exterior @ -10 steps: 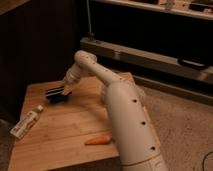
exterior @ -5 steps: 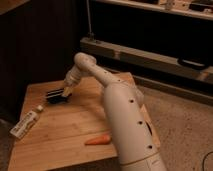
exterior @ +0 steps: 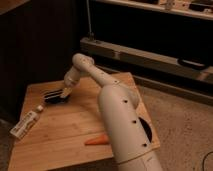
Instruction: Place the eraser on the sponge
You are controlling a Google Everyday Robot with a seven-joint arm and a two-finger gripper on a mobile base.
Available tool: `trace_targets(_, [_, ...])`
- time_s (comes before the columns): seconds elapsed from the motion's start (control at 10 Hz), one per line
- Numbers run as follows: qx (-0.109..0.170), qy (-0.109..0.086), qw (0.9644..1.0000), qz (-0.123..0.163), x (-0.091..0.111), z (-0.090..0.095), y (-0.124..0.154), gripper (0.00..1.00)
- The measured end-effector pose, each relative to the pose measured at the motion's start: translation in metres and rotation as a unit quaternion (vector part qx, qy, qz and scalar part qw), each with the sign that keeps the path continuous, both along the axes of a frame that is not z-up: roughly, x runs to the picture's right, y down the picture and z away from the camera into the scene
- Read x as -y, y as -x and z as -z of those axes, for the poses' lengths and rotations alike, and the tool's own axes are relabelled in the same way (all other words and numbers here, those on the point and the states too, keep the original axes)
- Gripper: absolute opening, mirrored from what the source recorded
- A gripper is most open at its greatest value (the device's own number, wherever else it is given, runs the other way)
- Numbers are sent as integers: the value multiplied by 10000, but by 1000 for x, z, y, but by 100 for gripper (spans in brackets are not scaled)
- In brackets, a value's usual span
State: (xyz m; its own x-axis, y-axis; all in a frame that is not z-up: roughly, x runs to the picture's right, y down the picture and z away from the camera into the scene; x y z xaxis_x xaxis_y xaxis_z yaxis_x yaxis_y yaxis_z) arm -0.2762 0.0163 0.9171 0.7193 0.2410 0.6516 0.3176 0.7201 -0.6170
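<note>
Camera view, one frame only.

Item: wooden table (exterior: pixel 75 127), light bamboo top, set in the lower left of the room, against a dark panel wall.

Item: robot arm (exterior: pixel 122 125), white, thick and tubular. It rose from the lower edge beside the table's right side, bent at an elbow above the far part of the table, and sloped down to the left.

Item: gripper (exterior: pixel 64 91), at the end of that sloping forearm, low over the far left part of the table. Its tip was at the right end of the eraser. Whether it was clamped on anything, I cannot tell.

Item: eraser (exterior: pixel 52 95), flat, black, with white lengthwise stripes. It lay at the far left of the table, its right end under the gripper.

Item: sponge. It could not be told apart from the dark patch under the gripper.

Item: white tube (exterior: pixel 25 125), capped, lying slantwise near the left edge, its cap close to the eraser.

Item: carrot (exterior: pixel 95 141), orange, on the near part of the table, just beside the arm.

Item: metal rail (exterior: pixel 150 56), long and grey, running across the background behind the table.

Item: floor (exterior: pixel 185 117), speckled, to the right of the table.
</note>
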Motion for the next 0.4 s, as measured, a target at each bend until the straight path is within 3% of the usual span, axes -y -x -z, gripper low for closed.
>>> trace_targets(0.4, [-58, 94, 9999, -23, -5, -5, -2, 57])
